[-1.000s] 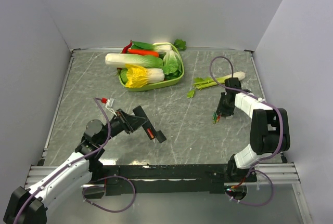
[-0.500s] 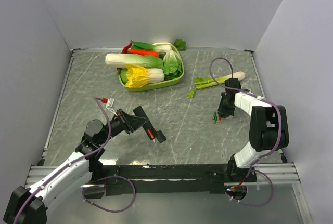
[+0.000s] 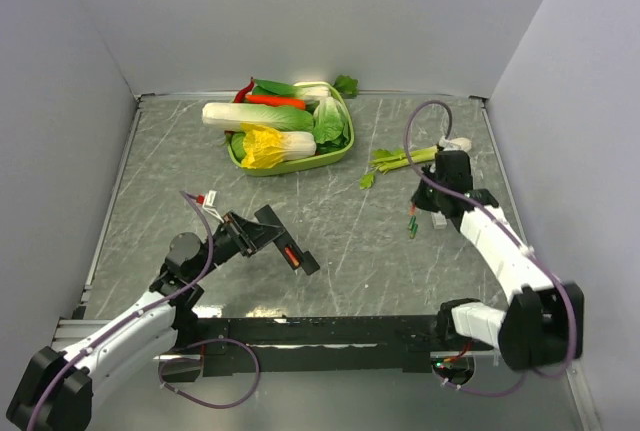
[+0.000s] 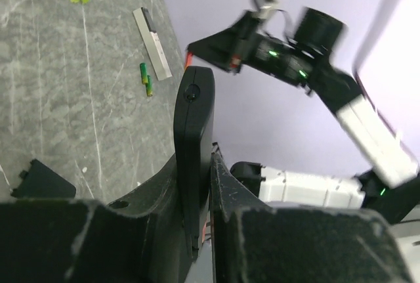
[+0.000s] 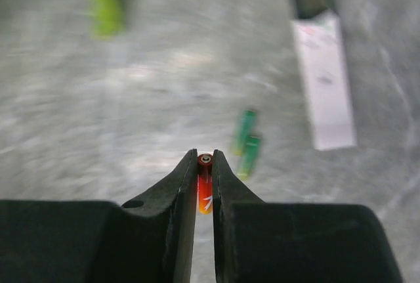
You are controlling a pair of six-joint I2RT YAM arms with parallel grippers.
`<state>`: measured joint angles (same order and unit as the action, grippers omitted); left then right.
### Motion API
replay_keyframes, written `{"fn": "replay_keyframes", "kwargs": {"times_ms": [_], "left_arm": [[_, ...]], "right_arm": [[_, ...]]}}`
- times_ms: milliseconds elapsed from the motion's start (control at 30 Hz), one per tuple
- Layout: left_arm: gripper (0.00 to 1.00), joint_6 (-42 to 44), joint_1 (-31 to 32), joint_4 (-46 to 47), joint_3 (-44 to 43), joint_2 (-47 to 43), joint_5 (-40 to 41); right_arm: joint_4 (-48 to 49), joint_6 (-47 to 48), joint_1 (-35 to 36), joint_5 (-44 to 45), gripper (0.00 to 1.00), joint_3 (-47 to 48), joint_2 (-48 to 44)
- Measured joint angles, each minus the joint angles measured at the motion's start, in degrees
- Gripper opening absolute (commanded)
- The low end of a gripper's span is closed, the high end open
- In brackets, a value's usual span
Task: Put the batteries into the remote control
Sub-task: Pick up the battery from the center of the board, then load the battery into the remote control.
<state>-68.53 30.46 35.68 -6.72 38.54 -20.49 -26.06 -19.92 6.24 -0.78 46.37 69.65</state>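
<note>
My left gripper point(image 3: 262, 235) is shut on the black remote control point(image 3: 296, 257) and holds it above the table, its free end pointing right. The left wrist view shows the remote point(image 4: 194, 132) edge-on between the jaws. A red-orange spot shows in its back in the top view. My right gripper point(image 5: 205, 158) is shut on a red-orange battery point(image 5: 205, 191) and holds it above the table at the right point(image 3: 430, 203). Two green batteries point(image 5: 246, 142) lie side by side on the table just beyond it; they also show in the left wrist view point(image 4: 146, 78).
A slim white device point(image 5: 323, 79) with a dark top end lies right of the green batteries. A flat black piece point(image 4: 41, 179) lies on the table near my left gripper. Celery point(image 3: 400, 159) lies behind the right gripper. A green tray point(image 3: 345, 151) of vegetables stands at the back.
My right gripper has lifted off the table with the red-orange battery, and its elbow has swung back toward the near edge and right. The green batteries stayed down. The left arm has hardly moved.
</note>
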Motion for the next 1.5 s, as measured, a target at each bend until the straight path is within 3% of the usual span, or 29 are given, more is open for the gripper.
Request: {"fn": "replay_keyframes", "kwargs": {"times_ms": [300,500,700,1033,1233,1500], "left_arm": [[0.01,-7.52,0.0,1.36,1.99,-0.59,2.23],[0.01,-10.86,0.0,-1.11,1.99,-4.13,5.16],[0.01,-15.13,0.0,-3.37,3.67,-6.93,8.2],[0.01,-19.93,0.0,-8.35,4.13,-11.21,10.64],[0.01,-22.75,0.0,-9.92,4.13,-12.72,11.04],[0.01,-24.13,0.0,-11.13,3.98,-13.92,11.13]], "right_arm": [[13.86,-0.11,21.81,-1.25,0.0,-3.13,-16.85],[26.01,2.4,36.65,-2.19,0.0,-6.08,-18.29],[37.27,7.8,46.97,-2.08,0.0,-6.38,-16.76],[50.6,17.64,56.74,-5.77,0.03,-6.27,-9.07],[57.94,21.88,58.73,-8.87,0.03,-7.43,-7.34],[60.92,25.05,59.04,-9.57,0.03,-10.16,-5.4]]}}
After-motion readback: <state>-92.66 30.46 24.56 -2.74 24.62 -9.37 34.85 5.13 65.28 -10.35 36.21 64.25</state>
